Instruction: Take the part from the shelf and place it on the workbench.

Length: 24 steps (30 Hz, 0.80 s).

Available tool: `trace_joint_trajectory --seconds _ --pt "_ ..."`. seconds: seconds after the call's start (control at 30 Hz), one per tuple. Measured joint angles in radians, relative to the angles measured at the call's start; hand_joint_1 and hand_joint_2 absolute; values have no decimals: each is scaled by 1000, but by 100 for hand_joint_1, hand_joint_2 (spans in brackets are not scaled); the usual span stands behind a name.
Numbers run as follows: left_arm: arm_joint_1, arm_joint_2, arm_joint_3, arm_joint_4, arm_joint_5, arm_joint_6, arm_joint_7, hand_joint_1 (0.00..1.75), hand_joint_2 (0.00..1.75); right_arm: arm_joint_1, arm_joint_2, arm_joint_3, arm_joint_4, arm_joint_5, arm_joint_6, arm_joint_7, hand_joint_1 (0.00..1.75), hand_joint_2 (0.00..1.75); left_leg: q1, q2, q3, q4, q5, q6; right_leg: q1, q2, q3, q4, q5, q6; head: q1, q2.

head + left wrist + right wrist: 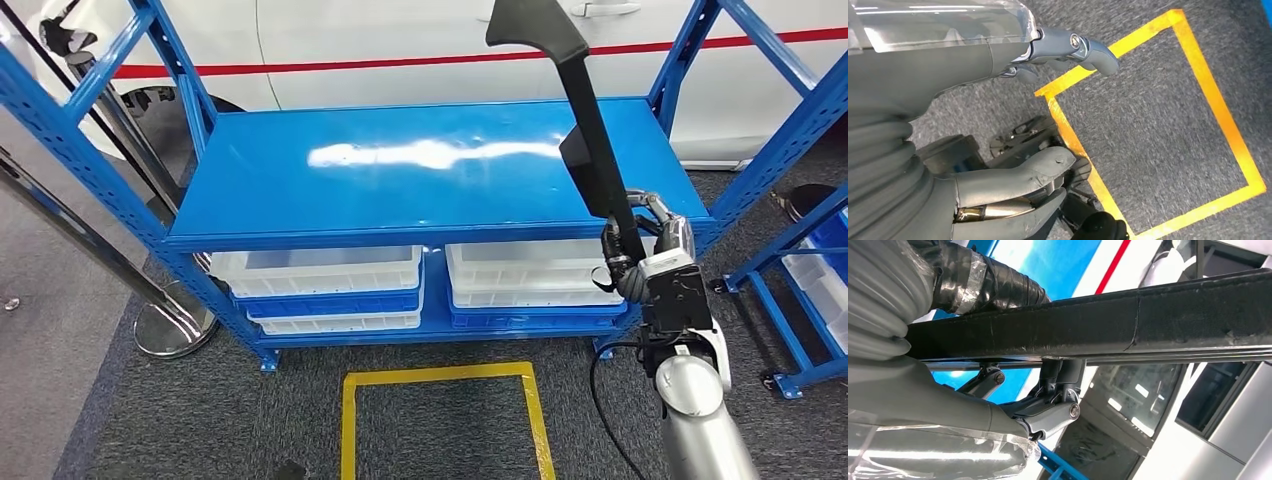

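A long black part [583, 110] stands nearly upright in my right hand [652, 258], which grips its lower end at the right front corner of the blue shelf [330, 190]. Its wide upper end reaches above the shelf top, in front of a white car. The right wrist view has the black part [1128, 322] running across the picture, with my fingers [1060, 390] wrapped under it. My left hand [1013, 145] hangs low over the carpet, fingers apart and holding nothing.
White bins [320, 270] [525, 272] sit on the shelf's lower level. A yellow taped square [440, 420] marks the grey carpet in front. A second blue rack [810, 290] stands at the right, and a chrome post base [170, 325] at the left.
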<state>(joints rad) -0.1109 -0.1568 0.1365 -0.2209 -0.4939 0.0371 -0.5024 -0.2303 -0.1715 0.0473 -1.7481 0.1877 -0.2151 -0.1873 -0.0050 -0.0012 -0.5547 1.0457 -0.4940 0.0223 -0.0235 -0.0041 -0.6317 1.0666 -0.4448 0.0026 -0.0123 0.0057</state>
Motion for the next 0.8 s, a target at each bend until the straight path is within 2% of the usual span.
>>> trace_joint_trajectory --seconds 0.1,0.13,0.2,0.27,0.3,0.33,0.37,0.43,0.47,0.5,0.6,0.63,0.67,0.7,0.77,0.8 --pt "1 0 1 0 -2 0 2 0 175 -2 1 0 0 0 0 0 175 175 -8 1 -1 -22 18 15 -6 -1 -2 -8 12 21 0 0" --pt "2 0 1 0 -2 -1 2 0 175 -1 1 0 0 0 0 0 175 175 -8 3 0 -33 29 21 -7 -1 -5 -4 4 26 0 0" --pt "0 0 2 0 -2 -1 2 0 175 -2 1 0 0 0 0 0 175 175 -5 7 -6 -50 51 33 -5 0 -28 58 -59 27 0 0" --pt "0 0 5 0 -2 -2 3 0 175 -2 1 0 1 -1 0 0 175 175 -8 8 -24 -48 64 40 -1 2 -65 172 -138 28 1 0" --pt "0 0 6 0 -3 -2 3 0 175 -2 1 0 2 -1 0 1 175 175 -9 8 -35 -45 68 41 0 2 -73 213 -156 29 1 0" --pt "1 0 6 0 -4 -2 3 0 175 -1 1 0 3 -1 0 1 175 175 -10 8 -46 -40 73 41 0 2 -69 229 -157 30 1 0" --pt "2 0 7 0 -5 -2 4 0 175 -1 1 0 4 -1 0 1 175 175 -10 8 -57 -34 76 39 0 2 -47 208 -141 31 1 0" --pt "1 0 7 0 -8 -2 6 0 175 -4 1 0 4 -1 0 1 175 175 -11 8 -78 -16 79 35 0 0 32 91 -99 29 1 0" --pt "1 -1 7 0 -9 -2 7 0 175 -5 1 0 4 -1 0 1 175 175 -12 8 -86 -8 81 32 2 -1 62 43 -85 25 1 0" --pt "1 -1 7 0 -10 -2 8 0 175 -6 1 0 4 -1 0 1 175 175 -13 8 -92 -1 83 28 5 -1 78 12 -80 21 1 0" --pt "2 0 8 0 -11 -2 8 0 175 -7 1 0 3 -1 1 1 175 175 -13 6 -101 7 93 13 7 2 72 0 -70 2 1 0" --pt "2 0 8 0 -11 -2 8 0 175 -8 2 0 3 -1 1 1 175 175 -12 5 -106 15 87 7 6 2 68 -1 -63 -6 0 0" --pt "2 0 9 0 -11 -2 8 0 175 -9 2 1 3 -1 1 1 175 175 -10 4 -117 37 64 0 4 0 62 -4 -55 -14 0 0" --pt "2 0 9 0 -11 -2 8 0 175 -10 2 1 3 -1 1 1 175 175 -6 2 -132 77 29 -8 2 -1 54 -5 -48 -21 0 0" --pt "2 0 9 0 -11 -2 8 0 175 -11 3 1 3 -1 1 1 175 175 2 2 -170 196 -55 -21 3 -1 36 -5 -33 -25 -1 0" --pt "2 0 9 0 -11 -2 8 0 175 -11 3 1 3 -1 1 1 175 175 5 2 -181 245 -79 -25 4 -1 26 -5 -26 -25 -1 0"
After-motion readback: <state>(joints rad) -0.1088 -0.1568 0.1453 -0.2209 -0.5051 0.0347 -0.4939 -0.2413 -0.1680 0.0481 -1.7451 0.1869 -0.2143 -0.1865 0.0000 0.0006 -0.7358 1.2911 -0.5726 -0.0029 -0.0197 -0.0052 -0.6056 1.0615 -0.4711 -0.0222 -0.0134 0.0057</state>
